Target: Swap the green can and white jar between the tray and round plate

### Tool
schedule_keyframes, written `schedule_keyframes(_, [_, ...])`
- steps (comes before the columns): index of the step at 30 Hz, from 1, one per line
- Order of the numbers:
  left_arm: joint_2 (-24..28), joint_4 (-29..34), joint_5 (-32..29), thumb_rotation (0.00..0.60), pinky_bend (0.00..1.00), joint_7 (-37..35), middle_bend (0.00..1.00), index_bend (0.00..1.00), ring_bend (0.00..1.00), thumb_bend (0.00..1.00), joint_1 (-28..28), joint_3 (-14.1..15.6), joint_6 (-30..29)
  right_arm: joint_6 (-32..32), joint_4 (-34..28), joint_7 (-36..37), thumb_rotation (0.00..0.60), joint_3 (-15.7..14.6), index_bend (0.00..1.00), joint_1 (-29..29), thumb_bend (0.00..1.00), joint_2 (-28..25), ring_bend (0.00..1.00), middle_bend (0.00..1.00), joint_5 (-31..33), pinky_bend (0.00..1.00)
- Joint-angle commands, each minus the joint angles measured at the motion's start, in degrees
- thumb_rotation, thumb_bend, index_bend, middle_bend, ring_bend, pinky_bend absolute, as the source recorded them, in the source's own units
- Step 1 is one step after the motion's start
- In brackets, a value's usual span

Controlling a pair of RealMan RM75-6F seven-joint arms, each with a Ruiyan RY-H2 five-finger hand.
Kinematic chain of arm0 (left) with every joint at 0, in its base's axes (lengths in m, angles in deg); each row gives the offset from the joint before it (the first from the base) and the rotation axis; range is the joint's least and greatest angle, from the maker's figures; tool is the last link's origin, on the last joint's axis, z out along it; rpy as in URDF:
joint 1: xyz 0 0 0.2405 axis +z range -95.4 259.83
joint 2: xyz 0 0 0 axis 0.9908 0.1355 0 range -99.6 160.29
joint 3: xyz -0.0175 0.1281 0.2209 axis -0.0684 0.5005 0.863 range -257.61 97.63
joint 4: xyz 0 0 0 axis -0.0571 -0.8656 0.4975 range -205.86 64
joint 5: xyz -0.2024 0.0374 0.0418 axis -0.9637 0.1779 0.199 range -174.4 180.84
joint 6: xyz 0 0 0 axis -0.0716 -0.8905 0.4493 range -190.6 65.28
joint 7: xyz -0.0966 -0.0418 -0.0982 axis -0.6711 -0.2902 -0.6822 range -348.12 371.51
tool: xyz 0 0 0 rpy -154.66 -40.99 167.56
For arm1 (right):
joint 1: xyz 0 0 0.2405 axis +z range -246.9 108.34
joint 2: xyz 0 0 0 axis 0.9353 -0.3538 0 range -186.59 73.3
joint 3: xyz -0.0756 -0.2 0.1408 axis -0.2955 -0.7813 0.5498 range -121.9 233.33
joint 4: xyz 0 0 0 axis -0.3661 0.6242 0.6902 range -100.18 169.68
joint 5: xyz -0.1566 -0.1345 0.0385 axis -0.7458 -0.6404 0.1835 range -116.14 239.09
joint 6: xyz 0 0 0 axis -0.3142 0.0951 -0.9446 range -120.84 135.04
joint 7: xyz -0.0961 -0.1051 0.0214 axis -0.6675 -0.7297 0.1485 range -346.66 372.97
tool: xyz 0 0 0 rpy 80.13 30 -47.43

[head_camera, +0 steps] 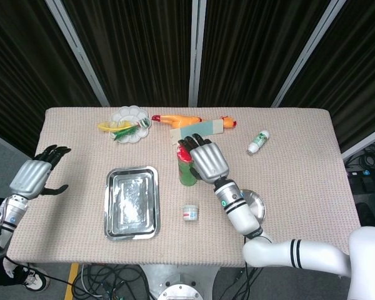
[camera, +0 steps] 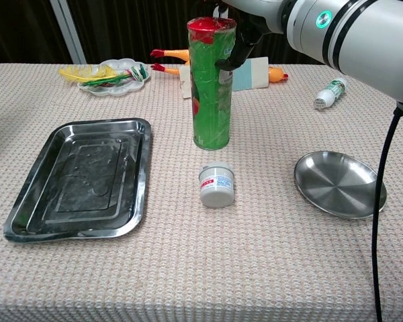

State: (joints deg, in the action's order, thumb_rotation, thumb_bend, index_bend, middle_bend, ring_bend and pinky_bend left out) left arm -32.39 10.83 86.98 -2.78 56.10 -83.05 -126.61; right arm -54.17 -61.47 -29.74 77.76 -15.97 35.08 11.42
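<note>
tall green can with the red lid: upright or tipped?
Upright. The tall green can stands on its base on the table cloth between the rectangular steel tray and round steel plate, red lid on top.

The green can (camera: pixel 211 94) carries a red lid and red markings, and the white jar (camera: pixel 217 186) wears a label printed in red and blue. The tray (camera: pixel 27 201) and round plate (camera: pixel 363 194) are shiny silver metal on a beige, waffle-textured tablecloth (camera: pixel 188 268). The right hand (head_camera: pixel 206 159) has a silver-grey back and black fingers.
</note>
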Motion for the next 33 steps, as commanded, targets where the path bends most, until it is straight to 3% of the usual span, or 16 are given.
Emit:
schedule_keyframes(1, [0.1, 0.0, 0.3, 0.6, 0.23, 0.0, 0.07, 0.09, 0.0, 0.18, -0.1, 0.1, 0.1, -1.1, 0.0, 0.5, 0.6, -0.6, 0.38, 0.3, 0.31, 0.2, 0.32, 0.36, -0.9, 0.55])
schedule_keyframes(6, [0.2, 0.1, 0.5, 0.6, 0.23, 0.2, 0.07, 0.09, 0.0, 0.18, -0.2, 0.2, 0.4, -3.4, -1.8, 2.7, 0.6, -0.8, 0.48, -0.2, 0.35, -1.1, 0.39, 0.42, -4.3, 0.6])
schedule_keyframes(16, [-0.3, 0.6, 0.8, 0.6, 0.23, 1.1, 0.07, 0.09, 0.0, 0.18, -0.6, 0.2, 0.8, -11.2, -15.7, 3.4, 0.6, -2.8, 0.48, -6.2, 0.35, -11.8, 0.39, 0.43, -12.0, 0.6])
schedule_keyframes(27, [-2.7, 0.6, 1.5, 0.6, 0.23, 2.5, 0.07, 0.09, 0.0, 0.18, -2.0, 0.3, 2.1, -17.1, -27.5, 7.8, 0.6, -11.3, 0.49, -18.0, 0.35, -25.4, 0.39, 0.43, -20.0, 0.6])
schedule_keyframes(33, [-3.2, 0.2, 1.7, 0.6, 0.23, 2.8, 0.07, 0.09, 0.0, 0.18, -2.2, 0.8, 2.6, -18.1, -29.2, 11.1, 0.6, -15.6, 0.49, -22.9, 0.35, -30.5, 0.39, 0.44, -24.1, 0.6])
